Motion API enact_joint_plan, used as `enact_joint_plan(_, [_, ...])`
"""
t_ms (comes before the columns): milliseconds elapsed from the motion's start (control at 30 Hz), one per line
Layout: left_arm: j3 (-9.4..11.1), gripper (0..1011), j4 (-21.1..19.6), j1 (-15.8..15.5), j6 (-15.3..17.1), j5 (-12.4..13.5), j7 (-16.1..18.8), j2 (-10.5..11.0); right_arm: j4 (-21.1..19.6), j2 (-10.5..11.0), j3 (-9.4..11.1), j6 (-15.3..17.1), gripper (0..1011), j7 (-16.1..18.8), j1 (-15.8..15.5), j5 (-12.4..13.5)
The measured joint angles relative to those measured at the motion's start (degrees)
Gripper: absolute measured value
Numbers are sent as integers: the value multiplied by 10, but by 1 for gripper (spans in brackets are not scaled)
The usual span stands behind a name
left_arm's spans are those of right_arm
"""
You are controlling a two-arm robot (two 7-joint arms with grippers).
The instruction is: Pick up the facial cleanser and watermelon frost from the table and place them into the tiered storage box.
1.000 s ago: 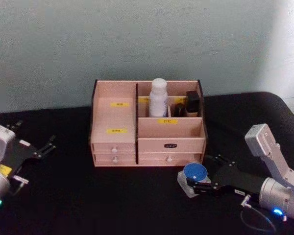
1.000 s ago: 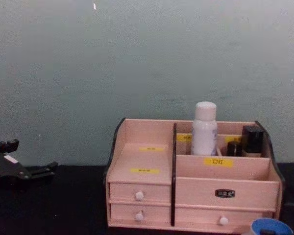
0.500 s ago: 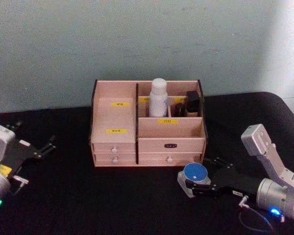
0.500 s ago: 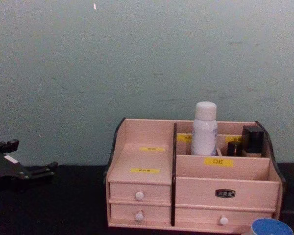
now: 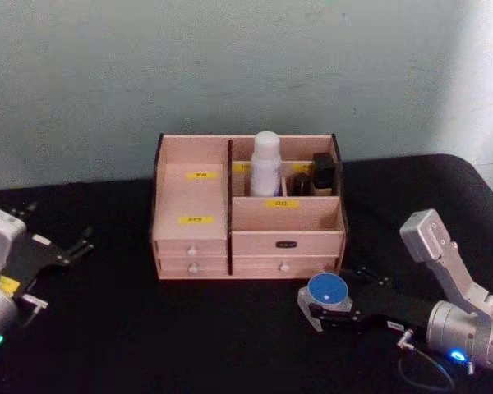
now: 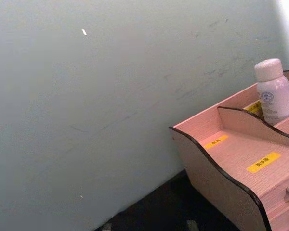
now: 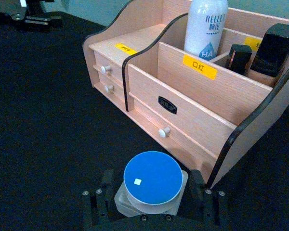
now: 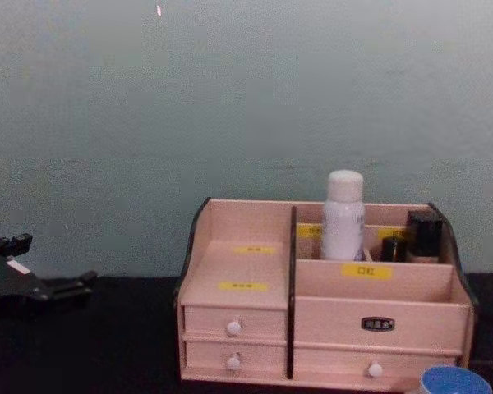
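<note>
Right gripper (image 5: 329, 310) low on the worktop (image 5: 148, 328), jaws closed against both sides of the blue-lidded jar (image 7: 152, 175). The jar sits on the worktop just in front of the box (image 5: 287, 238), at its right end. A white bottle (image 5: 265, 164) stands upright in the box's rear compartment. Left gripper (image 8: 53, 264) is parked far left with its jaws spread, holding nothing.

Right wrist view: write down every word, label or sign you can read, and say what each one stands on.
"RELLET": on the white bottle in the tiered storage box.
"口红": on the yellow label on the box's front compartment wall.
Other yellow labels and the dark plate on a drawer front: too small to read.
</note>
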Motion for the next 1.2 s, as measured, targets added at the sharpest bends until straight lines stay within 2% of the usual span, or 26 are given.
enact_joint_plan(1200, [0, 1001, 0, 0, 0, 0, 0, 0, 17, -7, -7, 18, 1000, -3, 13, 16])
